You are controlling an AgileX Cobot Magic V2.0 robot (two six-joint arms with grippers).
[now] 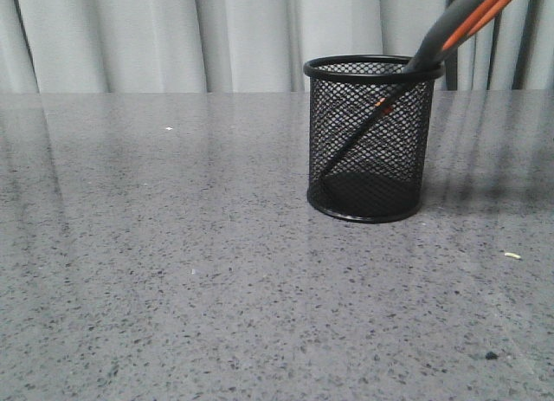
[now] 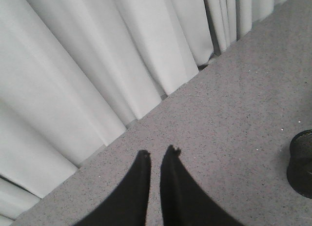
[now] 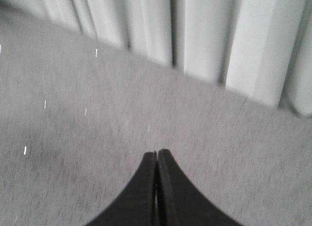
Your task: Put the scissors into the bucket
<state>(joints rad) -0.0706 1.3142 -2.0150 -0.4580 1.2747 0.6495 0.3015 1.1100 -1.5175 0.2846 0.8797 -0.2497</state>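
Observation:
The black mesh bucket (image 1: 370, 141) stands upright on the grey table, right of centre in the front view. The scissors (image 1: 459, 29) lean inside it. Their blades run down to the base on the left, and the dark handles with orange stripes stick out over the rim toward the upper right. Nothing holds them. An edge of the bucket (image 2: 301, 162) also shows in the left wrist view, well away from my left gripper (image 2: 156, 153), whose fingers stand slightly apart with nothing between them. My right gripper (image 3: 157, 153) is shut and empty over bare table. Neither gripper appears in the front view.
A pale curtain (image 1: 173, 37) hangs along the table's far edge. A small pale crumb (image 1: 512, 255) and a dark speck (image 1: 491, 355) lie on the speckled grey table (image 1: 173, 288) at the right front.

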